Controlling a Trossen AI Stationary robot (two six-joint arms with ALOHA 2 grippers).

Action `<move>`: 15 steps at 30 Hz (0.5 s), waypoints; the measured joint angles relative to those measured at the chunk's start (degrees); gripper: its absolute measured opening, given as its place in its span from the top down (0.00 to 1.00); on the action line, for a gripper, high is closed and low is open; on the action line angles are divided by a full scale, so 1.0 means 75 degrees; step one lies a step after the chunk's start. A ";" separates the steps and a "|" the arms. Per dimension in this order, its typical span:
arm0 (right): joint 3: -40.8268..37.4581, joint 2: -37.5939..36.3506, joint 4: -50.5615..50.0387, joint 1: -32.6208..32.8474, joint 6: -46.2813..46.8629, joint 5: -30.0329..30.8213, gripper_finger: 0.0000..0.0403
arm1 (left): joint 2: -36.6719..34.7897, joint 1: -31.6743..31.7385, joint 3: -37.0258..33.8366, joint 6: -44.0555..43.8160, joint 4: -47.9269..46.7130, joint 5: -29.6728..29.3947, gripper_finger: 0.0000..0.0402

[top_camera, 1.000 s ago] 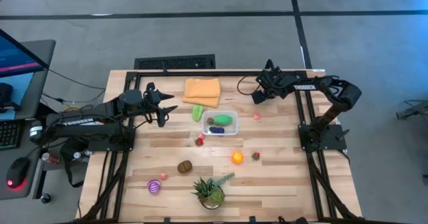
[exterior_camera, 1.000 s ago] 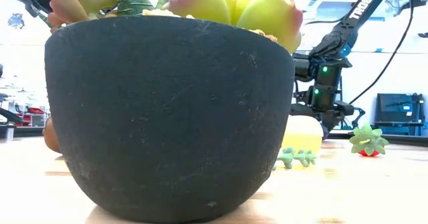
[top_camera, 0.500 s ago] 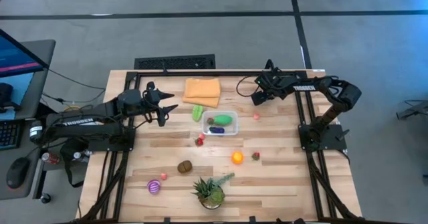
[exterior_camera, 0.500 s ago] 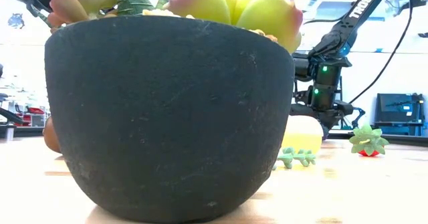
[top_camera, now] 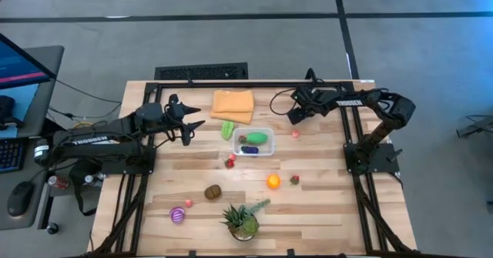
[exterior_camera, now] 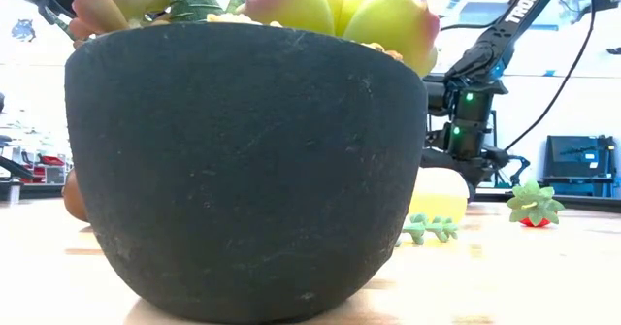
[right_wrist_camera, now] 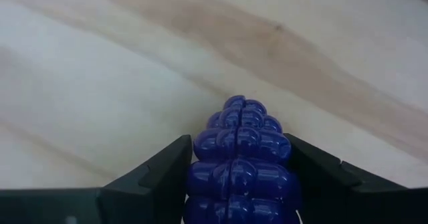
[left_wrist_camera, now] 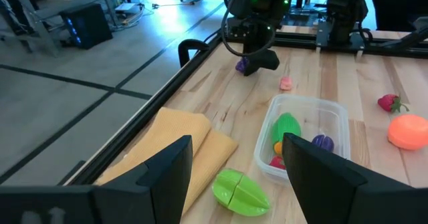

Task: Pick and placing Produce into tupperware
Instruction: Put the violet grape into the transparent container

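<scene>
The right end effector (top_camera: 293,116) hangs over the far right part of the tabletop (top_camera: 323,204), and its two dark fingers (right_wrist_camera: 167,174) are clamped on a bunch of purple toy grapes (right_wrist_camera: 241,160), one finger on each side of it, with bare wood just beyond the tip of the bunch. From the left wrist view the same bunch shows as a small purple lump (left_wrist_camera: 242,65) under that arm's head.

The clear tupperware tub (top_camera: 267,148) sits near this end effector, inward of it toward the table's middle. Inside lie a green vegetable (top_camera: 256,138), a small dark purple piece (top_camera: 249,149) and something reddish I cannot make out. A little pink piece (top_camera: 295,134) lies on the wood between the end effector and the tub.

The left end effector (top_camera: 192,128) hovers on the other side of the tub with its fingers (left_wrist_camera: 164,177) spread and nothing between them. Just ahead of it lies a split green pod (top_camera: 227,129), touching the edge of a folded orange cloth (top_camera: 233,104).

Farther toward the near edge lie a strawberry (top_camera: 229,162), an orange (top_camera: 273,182), another small red fruit (top_camera: 293,179), a brown kiwi-like piece (top_camera: 212,191), a striped pink-purple piece (top_camera: 178,214) and a potted succulent (top_camera: 243,220).
</scene>
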 joint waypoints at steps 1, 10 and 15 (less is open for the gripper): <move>0.0049 0.0010 -0.0065 0.0029 -0.0009 -0.0039 0.47 | 0.0000 0.0000 0.0000 -0.0003 0.0000 0.0000 0.44; 0.0388 0.0012 -0.0149 0.0210 -0.0140 0.0006 0.43 | 0.0000 0.0001 0.0000 -0.0052 -0.0003 0.0000 0.44; 0.0412 0.0009 -0.0183 0.0268 -0.0142 0.0061 0.46 | 0.0000 -0.0001 0.0000 -0.0052 -0.0003 0.0000 0.44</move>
